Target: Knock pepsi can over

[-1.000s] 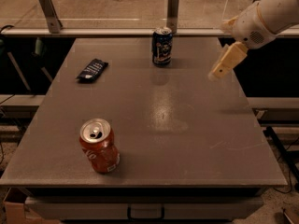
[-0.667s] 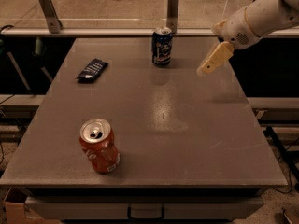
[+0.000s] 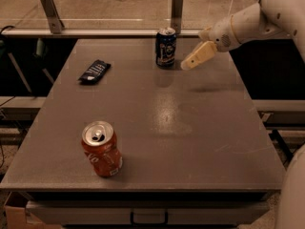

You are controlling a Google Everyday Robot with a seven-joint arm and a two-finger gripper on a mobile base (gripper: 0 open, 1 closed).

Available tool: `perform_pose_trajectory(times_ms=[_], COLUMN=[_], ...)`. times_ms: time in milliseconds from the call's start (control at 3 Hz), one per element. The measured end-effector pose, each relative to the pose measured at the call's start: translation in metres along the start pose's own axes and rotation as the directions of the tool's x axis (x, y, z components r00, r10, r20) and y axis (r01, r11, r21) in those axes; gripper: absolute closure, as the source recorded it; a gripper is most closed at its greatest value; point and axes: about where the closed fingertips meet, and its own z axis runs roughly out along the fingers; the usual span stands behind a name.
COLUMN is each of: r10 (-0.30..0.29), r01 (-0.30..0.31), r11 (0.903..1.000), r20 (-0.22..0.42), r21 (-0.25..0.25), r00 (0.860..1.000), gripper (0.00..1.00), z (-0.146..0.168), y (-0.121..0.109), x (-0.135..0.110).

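Observation:
The pepsi can (image 3: 166,47), dark blue with a silver top, stands upright near the far edge of the grey table (image 3: 157,123). My gripper (image 3: 187,65) hangs from the white arm that reaches in from the upper right. Its beige tip is just to the right of the can, a small gap away, at about the height of the can's upper half. It holds nothing that I can see.
An orange-red soda can (image 3: 101,149) stands upright at the front left. A flat black snack packet (image 3: 94,71) lies at the back left. Two metal posts (image 3: 50,8) and a rail run behind the table. The table's far edge is close behind the pepsi can.
The gripper has moved left across the table's far right side, from well clear of the pepsi can to just beside it. The cans and packet have not moved.

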Motion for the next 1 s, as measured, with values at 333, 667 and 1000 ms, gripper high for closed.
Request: perform_pose_trajectory(times_ms=[333,667,1000], r10=[0.041,0.067,0.071], r01=[-0.035,-0.043,-0.018], r11=[0.9971,0.9888,0.9718], r20=[0.095,0.167,0.215], r21=[-0.067,-0.143,-0.235], r00=[0.995,0.984,0.974], gripper=[0.0,0.0,0.0], z=[0.028,0.047,0.055], y=[-0.003,0.004,0.027], x=[-0.017,-0.032,-0.046])
